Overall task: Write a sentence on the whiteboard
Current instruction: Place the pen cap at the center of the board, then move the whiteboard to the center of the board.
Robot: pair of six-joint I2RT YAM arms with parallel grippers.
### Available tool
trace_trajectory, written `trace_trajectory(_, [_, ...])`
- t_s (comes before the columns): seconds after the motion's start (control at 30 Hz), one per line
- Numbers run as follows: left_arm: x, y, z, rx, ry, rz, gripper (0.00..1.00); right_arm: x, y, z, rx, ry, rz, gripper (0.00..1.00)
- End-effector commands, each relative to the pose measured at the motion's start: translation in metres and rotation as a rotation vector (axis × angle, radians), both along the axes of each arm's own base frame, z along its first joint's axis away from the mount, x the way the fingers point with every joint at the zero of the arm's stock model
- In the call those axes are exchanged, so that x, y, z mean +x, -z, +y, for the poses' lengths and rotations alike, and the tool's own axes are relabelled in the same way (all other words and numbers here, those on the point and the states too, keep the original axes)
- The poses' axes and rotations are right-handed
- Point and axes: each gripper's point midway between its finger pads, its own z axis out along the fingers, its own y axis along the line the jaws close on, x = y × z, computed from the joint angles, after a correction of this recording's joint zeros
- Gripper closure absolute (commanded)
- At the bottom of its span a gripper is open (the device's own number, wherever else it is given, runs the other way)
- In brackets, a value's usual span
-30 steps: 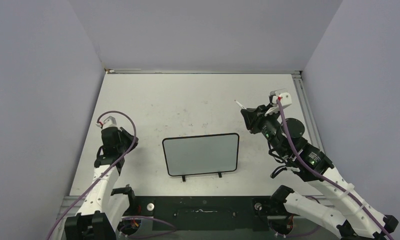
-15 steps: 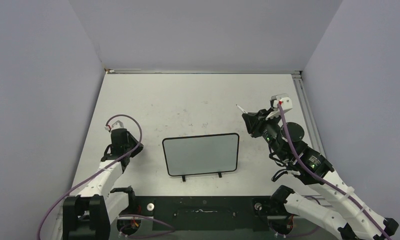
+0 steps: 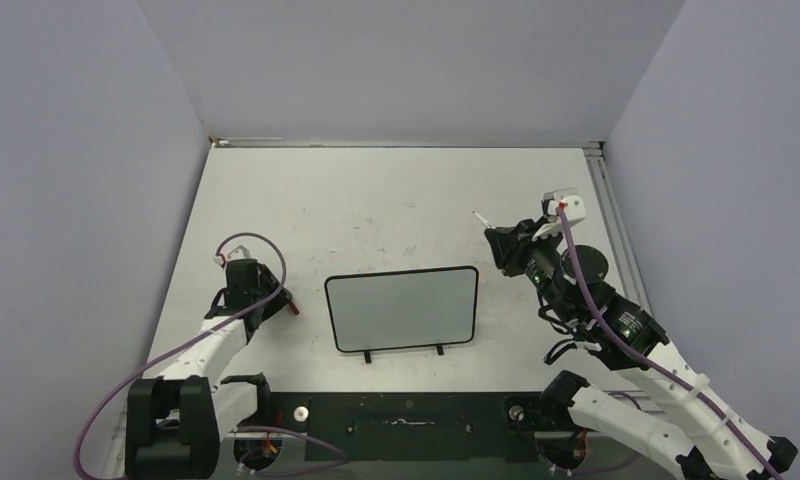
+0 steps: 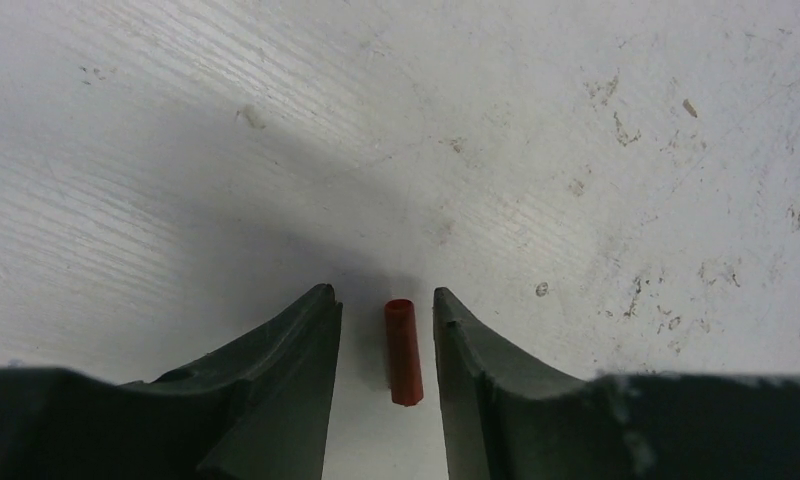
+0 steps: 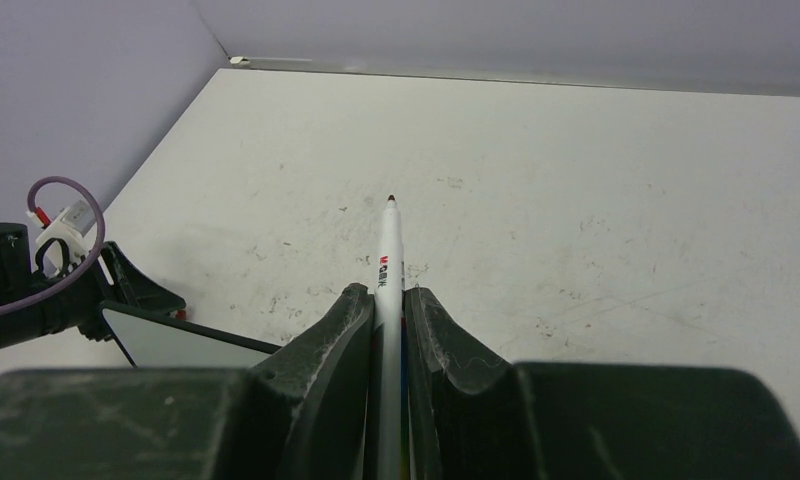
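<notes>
marker (image 5: 387, 250): red logo, unreadable; clamped in right gripper (image 5: 386, 300), 2 o'clock of whiteboard (image 3: 401, 310) | left gripper (image 4: 381, 300): apart astride red cap (image 4: 403, 350), 9 o'clock | desk (image 3: 376, 200): scuffed white

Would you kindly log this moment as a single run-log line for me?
left gripper: open, straddling small red cylindrical cap on white table | right gripper: shut on white marker pen, uncapped | black-framed whiteboard: blank

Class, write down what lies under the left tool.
A small red cap lies on the table, between the left tool's open fingers. The table directly beneath the fingers themselves is bare.
</notes>
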Motion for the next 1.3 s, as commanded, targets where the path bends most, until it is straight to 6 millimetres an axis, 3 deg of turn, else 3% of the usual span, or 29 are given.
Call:
trace_trajectory(0.0, [0.007, -0.015, -0.002, -0.011, 0.004, -0.055, 0.6, -0.003, -0.007, -0.004, 0.029, 0.008, -0.016, 0.94])
trace_trajectory(0.13, [0.012, -0.041, -0.005, -0.022, 0.013, -0.11, 0.49, -0.011, -0.012, 0.003, 0.035, -0.062, -0.033, 0.94])
trace_trajectory(0.23, [0.015, -0.076, -0.005, -0.01, 0.024, -0.179, 0.46, -0.02, -0.014, 0.01, 0.048, -0.131, -0.044, 0.94])
trace_trajectory(0.47, [-0.015, -0.159, -0.012, 0.172, 0.145, -0.256, 0.46, -0.028, -0.017, 0.012, 0.056, -0.174, -0.068, 0.94])
trace_trajectory(0.6, [-0.036, -0.163, -0.044, 0.135, 0.274, -0.234, 0.48, -0.027, -0.019, 0.013, 0.058, -0.172, -0.077, 0.94])
trace_trajectory(0.83, [-0.065, -0.166, -0.075, 0.089, 0.363, -0.24, 0.5, -0.025, -0.02, 0.013, 0.047, -0.166, -0.069, 0.94])
trace_trajectory(1.1, [-0.092, -0.168, -0.081, 0.057, 0.44, -0.186, 0.57, -0.021, -0.022, 0.015, 0.047, -0.156, -0.068, 0.95])
trace_trajectory(1.27, [-0.115, -0.148, -0.099, -0.042, 0.535, -0.108, 0.64, -0.016, -0.02, 0.015, 0.035, -0.144, -0.065, 0.94])
